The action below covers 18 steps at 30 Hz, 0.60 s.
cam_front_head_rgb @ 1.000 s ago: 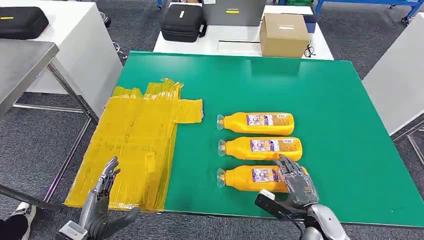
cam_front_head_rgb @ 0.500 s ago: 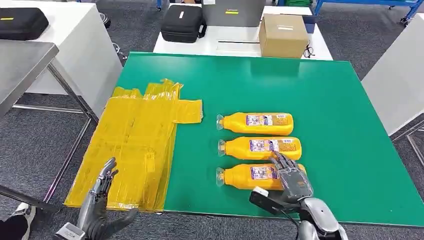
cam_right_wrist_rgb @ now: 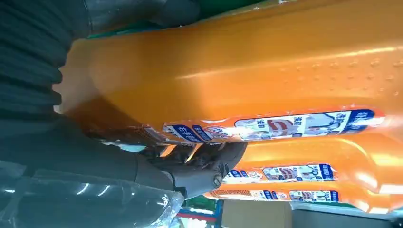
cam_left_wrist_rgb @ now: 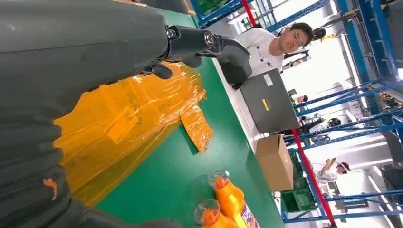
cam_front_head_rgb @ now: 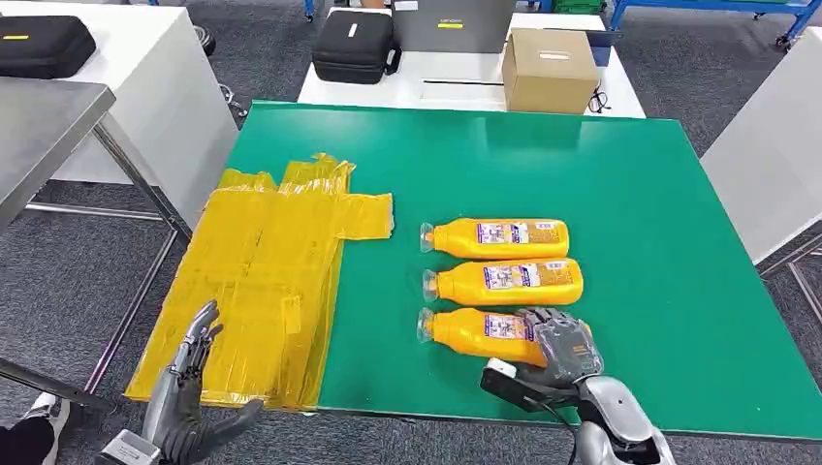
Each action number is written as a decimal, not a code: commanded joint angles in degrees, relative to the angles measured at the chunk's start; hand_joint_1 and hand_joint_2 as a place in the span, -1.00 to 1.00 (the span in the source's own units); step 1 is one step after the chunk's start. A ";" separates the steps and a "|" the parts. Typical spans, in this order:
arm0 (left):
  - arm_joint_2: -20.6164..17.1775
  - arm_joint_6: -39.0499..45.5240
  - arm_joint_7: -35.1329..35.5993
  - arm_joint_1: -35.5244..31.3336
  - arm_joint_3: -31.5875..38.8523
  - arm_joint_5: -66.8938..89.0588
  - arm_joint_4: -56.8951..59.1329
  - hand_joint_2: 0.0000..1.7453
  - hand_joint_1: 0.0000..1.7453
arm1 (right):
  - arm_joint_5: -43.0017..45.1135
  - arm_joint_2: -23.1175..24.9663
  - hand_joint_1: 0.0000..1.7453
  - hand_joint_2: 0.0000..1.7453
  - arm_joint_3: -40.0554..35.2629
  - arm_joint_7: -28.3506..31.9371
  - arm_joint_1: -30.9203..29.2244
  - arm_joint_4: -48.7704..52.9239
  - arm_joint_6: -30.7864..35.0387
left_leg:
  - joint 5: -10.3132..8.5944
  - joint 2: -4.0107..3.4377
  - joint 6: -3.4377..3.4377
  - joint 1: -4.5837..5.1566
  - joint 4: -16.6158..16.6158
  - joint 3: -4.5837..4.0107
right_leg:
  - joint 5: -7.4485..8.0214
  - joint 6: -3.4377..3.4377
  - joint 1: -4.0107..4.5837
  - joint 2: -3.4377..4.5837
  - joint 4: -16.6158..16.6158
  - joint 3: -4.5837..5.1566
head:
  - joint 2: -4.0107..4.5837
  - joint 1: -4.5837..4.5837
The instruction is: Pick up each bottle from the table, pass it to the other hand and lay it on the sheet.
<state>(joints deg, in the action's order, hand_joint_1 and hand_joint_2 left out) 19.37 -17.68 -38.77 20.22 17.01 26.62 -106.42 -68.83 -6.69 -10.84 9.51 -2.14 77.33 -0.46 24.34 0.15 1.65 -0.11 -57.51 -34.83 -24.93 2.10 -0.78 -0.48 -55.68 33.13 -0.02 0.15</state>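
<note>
Three orange bottles lie on their sides in a row on the green table, caps pointing left toward the yellow sheet. The right hand has its fingers wrapped over the base end of the nearest bottle, which rests on the table near the front edge. In the right wrist view the fingers curl round the bottle's body just beside the label, so the hand grips it, though the bottle does not look lifted yet. The middle bottle lies just beyond it and the far bottle beyond that, the middle one nudged slightly, the far one untouched.

The left hand hovers off the near left corner of the table, beside the sheet's near edge, fingers spread and holding nothing. A person stands past the far end of the table.

The main risk is in the grip. The hand holds the bottle near its base, well off its middle, so on lifting the cap end may droop and the smooth body may slip or twist between the fingers. The middle bottle is close, almost touching, and fingers reaching round the far side could nudge it again and set it rolling. The handover comes next, I judge: the left hand must take the free cap end, and a tilted bottle would make that catch awkward. The crinkled sheet could also let a bottle roll when it is laid down
</note>
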 commanded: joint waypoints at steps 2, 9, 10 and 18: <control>0.63 -1.51 -1.23 -2.92 1.56 0.39 2.03 1.00 -1.00 | 12.70 2.18 0.80 1.00 3.74 8.32 2.70 6.84 -3.38 | 0.07 0.09 -0.08 -0.02 0.01 0.11 | -0.10 -0.09 0.02 -0.07 -0.01 -0.13 | 0.00 0.00; -0.11 -1.87 -1.23 -3.84 -1.44 -0.83 3.47 1.00 -1.00 | 26.37 2.42 1.00 1.00 3.74 16.78 0.52 6.44 -10.38 | 0.03 -0.01 -0.06 0.00 0.04 0.02 | -0.03 -0.07 0.00 0.02 0.02 -0.04 | 0.00 0.00; -0.35 -1.85 -1.23 -3.87 -1.84 -1.17 3.61 1.00 -1.00 | 26.83 2.44 0.98 1.00 3.69 17.15 0.47 6.30 -10.57 | 0.02 0.03 -0.05 0.00 0.04 0.01 | -0.03 -0.06 0.00 -0.02 0.02 -0.03 | 0.00 0.02; -3.10 -2.40 -1.23 -7.60 -5.71 -4.87 9.45 1.00 -1.00 | 33.71 4.76 0.80 1.00 0.58 21.84 -2.32 3.21 -15.37 | 0.01 -0.07 -0.07 0.01 0.09 0.06 | 0.01 -0.08 -0.01 0.09 0.06 -0.06 | 0.00 0.02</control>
<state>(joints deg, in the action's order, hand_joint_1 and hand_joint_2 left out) 19.69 -20.07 -38.77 17.10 15.06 21.79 -105.68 -37.44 -4.76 -8.24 29.42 -0.27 84.37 -13.23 24.34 0.17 1.66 -0.11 -57.51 -34.94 -24.93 2.10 -0.79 -0.48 -55.68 33.19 -0.02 0.17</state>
